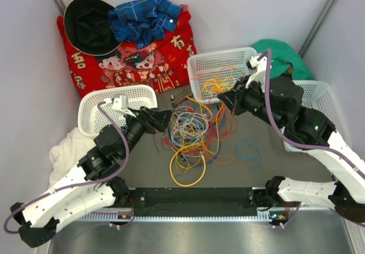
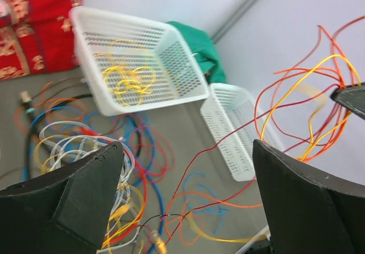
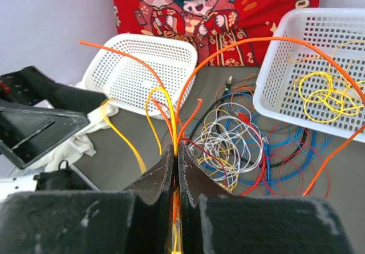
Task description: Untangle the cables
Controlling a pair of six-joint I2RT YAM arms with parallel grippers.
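Observation:
The tangled cables (image 1: pixel 191 131) lie in a heap of yellow, white, blue, red and orange loops on the grey table between the arms. My right gripper (image 1: pixel 223 98) is shut on a bundle of orange and yellow cables (image 3: pixel 171 126) and holds it above the heap's right side; its fingertips (image 3: pixel 175 151) are pressed together. My left gripper (image 1: pixel 165 120) is open and empty at the heap's left edge. In the left wrist view its fingers (image 2: pixel 85 191) stand wide apart over the heap (image 2: pixel 85 151), and the held strands (image 2: pixel 328 60) rise to the right.
A white basket (image 1: pixel 197 65) at the back holds several yellow cables (image 1: pixel 214 84). An empty white basket (image 1: pixel 94 103) stands at the left and another (image 1: pixel 322 94) at the right. Red cloth (image 1: pixel 165 60), a black hat (image 1: pixel 88 25), green cloth (image 1: pixel 282 54) and white cloth (image 1: pixel 63 151) lie around.

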